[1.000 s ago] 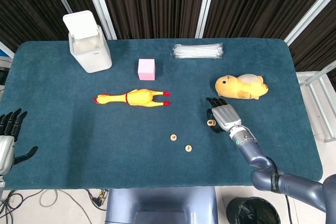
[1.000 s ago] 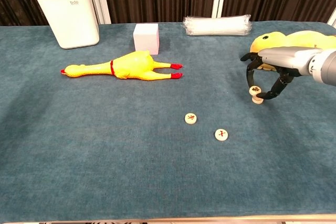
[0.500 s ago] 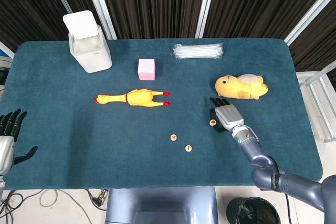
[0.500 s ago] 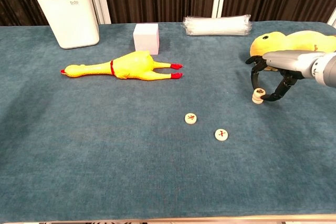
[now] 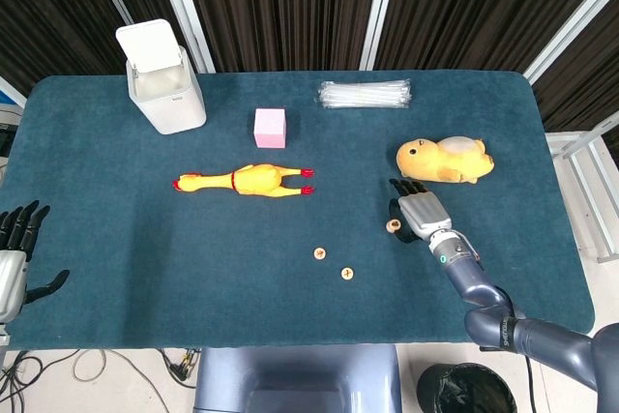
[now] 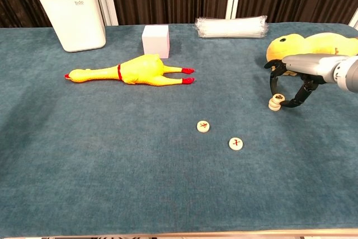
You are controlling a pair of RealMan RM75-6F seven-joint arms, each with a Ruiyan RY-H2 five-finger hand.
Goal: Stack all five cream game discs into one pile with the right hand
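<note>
Hovering right hand (image 6: 292, 85), fingers apart, empty, beside disc pile (image 6: 275, 102) | plush toy (image 6: 305, 46) behind | rubber chicken (image 6: 131, 71) far left

A matt teal cloth covers the table (image 6: 112, 183); on it lie a glossy rubber chicken (image 6: 131, 71), a fuzzy yellow plush toy (image 5: 443, 159), smooth cream discs (image 6: 235, 144), clear plastic-wrapped straws (image 6: 231, 27) and a matt white plastic bin (image 5: 162, 78).
</note>
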